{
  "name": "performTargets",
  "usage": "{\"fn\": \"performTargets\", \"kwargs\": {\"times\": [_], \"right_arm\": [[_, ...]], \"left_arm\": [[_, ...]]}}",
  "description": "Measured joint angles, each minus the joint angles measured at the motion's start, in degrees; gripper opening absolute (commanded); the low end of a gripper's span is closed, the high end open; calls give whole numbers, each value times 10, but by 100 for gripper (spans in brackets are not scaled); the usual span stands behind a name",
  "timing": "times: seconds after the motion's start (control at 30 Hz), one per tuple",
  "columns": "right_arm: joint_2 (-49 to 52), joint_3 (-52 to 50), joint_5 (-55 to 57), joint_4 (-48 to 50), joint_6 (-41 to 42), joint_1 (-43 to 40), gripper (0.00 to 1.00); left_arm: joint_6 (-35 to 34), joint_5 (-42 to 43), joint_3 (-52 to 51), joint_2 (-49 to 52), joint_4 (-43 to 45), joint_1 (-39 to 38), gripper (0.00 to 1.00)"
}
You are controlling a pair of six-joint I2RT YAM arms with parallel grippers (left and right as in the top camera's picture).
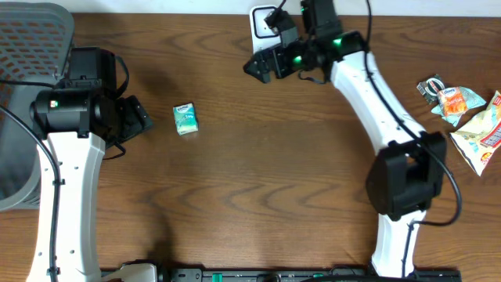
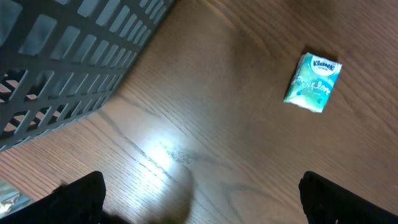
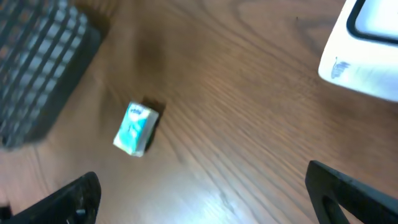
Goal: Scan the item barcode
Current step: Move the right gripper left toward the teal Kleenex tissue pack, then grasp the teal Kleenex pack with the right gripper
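On the brown table, a small green tissue pack lies flat, left of centre, touching nothing. Near it, on its left, hangs the left gripper, jaws spread wide and empty. Toward the far edge, the right gripper is likewise spread and holds nothing, close to a white scanner. A grey basket sits at the left edge, and snack packets lie at the right.
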Motion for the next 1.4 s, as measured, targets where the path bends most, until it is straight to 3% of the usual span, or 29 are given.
{"fn": "performTargets", "kwargs": {"times": [0.3,0.8,0.97,1.17,1.4], "right_arm": [[64,0,21,50,106,53,99],[107,-1,75,116,133,148,80],[107,-1,132,116,155,165,81],[107,-1,196,133,168,191,74],[133,-1,235,165,188,220,73]], "left_arm": [[0,0,0,0,0,0,98],[0,0,0,0,0,0,97],[0,0,0,0,0,0,98],[0,0,0,0,0,0,98],[0,0,0,0,0,0,98]]}}
